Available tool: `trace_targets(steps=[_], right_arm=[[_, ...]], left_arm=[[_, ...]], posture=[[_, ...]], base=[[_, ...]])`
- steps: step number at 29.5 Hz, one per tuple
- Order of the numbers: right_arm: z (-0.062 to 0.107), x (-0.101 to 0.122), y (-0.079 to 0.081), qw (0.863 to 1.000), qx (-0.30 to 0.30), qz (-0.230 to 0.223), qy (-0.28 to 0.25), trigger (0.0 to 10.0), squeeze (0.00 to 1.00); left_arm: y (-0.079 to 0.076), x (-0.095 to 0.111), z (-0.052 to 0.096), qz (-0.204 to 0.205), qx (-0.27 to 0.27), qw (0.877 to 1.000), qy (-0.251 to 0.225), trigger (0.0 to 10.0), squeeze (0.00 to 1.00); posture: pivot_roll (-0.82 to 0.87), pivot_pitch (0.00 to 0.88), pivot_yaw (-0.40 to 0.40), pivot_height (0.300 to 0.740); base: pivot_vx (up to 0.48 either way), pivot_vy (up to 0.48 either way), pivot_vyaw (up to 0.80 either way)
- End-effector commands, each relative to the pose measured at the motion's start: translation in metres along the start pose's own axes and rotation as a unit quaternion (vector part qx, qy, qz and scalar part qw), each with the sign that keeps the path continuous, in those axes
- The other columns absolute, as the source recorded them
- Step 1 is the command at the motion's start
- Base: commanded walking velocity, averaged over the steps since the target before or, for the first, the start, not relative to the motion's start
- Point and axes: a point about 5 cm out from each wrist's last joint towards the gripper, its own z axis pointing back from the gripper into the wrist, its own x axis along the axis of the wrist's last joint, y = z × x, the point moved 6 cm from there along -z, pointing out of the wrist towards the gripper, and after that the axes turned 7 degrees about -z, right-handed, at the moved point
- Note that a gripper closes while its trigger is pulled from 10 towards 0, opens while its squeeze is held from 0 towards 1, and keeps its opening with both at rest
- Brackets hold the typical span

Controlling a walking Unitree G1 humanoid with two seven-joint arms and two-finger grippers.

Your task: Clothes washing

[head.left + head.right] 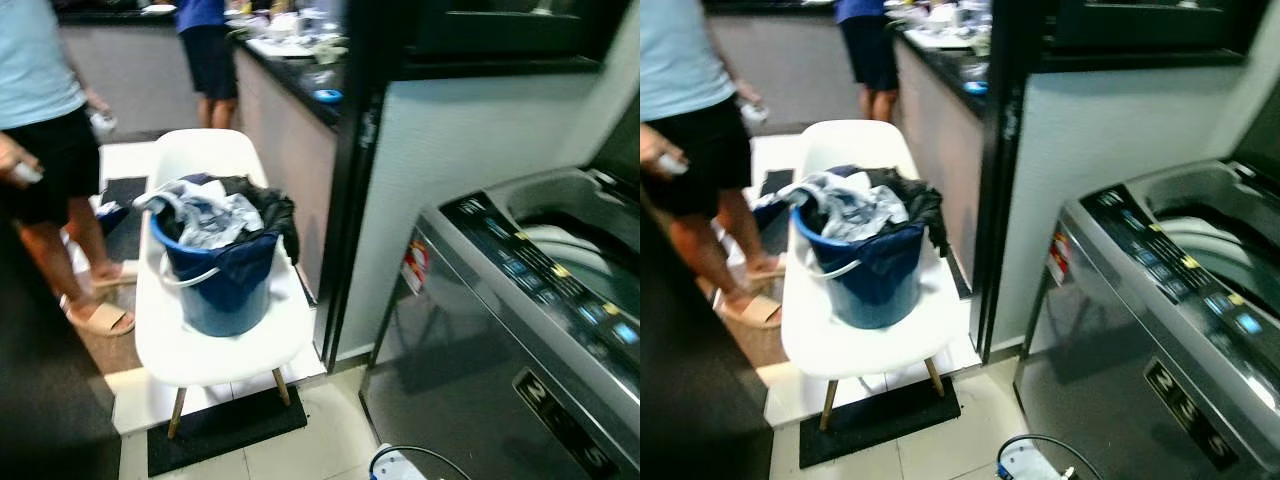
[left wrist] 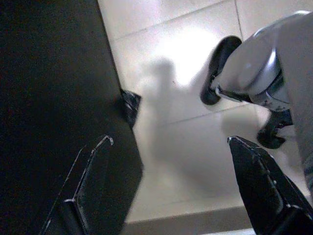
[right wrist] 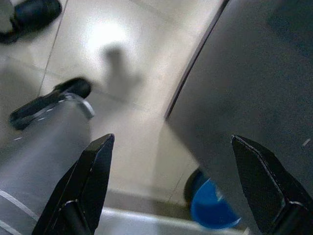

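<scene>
A blue bucket (image 1: 225,285) heaped with grey, white and dark clothes (image 1: 212,213) stands on a white chair (image 1: 215,345) ahead and to the left. To the right is a grey top-loading washing machine (image 1: 520,330) with its lid up and the drum opening (image 1: 575,240) showing. My left gripper (image 2: 171,181) hangs open over the pale tiled floor beside a dark surface. My right gripper (image 3: 171,181) also hangs open above the floor, close to the machine's dark side, nothing between its fingers.
A person (image 1: 45,150) in a light shirt and sandals stands left of the chair; another person (image 1: 208,60) stands further back by a cluttered counter (image 1: 290,60). A black pillar (image 1: 355,180) rises between chair and machine. The blue-white object (image 1: 395,465) with a cable above the floor is part of my right arm.
</scene>
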Motion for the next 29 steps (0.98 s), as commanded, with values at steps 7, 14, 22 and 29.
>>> trace_targets(steps=[7, 14, 22, 29], right_arm=[[0.000, -0.004, 0.001, 1.000, -0.003, -0.005, 0.003, 10.0, 0.00], [0.000, 0.005, 0.001, 1.000, -0.002, -0.012, -0.008, 10.0, 0.00], [0.006, 0.029, -0.043, 0.997, -0.052, -0.049, -0.036, 10.0, 0.00], [0.010, 0.042, -0.056, 0.991, -0.070, -0.098, -0.062, 10.0, 0.00]], left_arm=[[-0.007, 0.003, 0.000, 0.031, -0.012, 0.999, -0.007, 10.0, 0.00], [0.001, 0.005, 0.000, 0.042, -0.002, 0.999, -0.011, 10.0, 0.00], [-0.012, 0.058, -0.005, 0.006, -0.039, 0.996, -0.083, 10.0, 0.00], [-0.025, 0.067, -0.003, -0.032, -0.072, 0.992, -0.099, 10.0, 0.00]], posture=[[0.21, 0.000, -0.101, 0.740], [0.20, 0.000, -0.117, 0.740], [0.10, 0.000, -0.048, 0.740], [0.03, 0.000, -0.008, 0.740]], base=[[0.000, 0.000, 0.73], [0.000, 0.000, 0.73], [0.000, 0.000, 0.70], [0.000, 0.000, 0.00]])
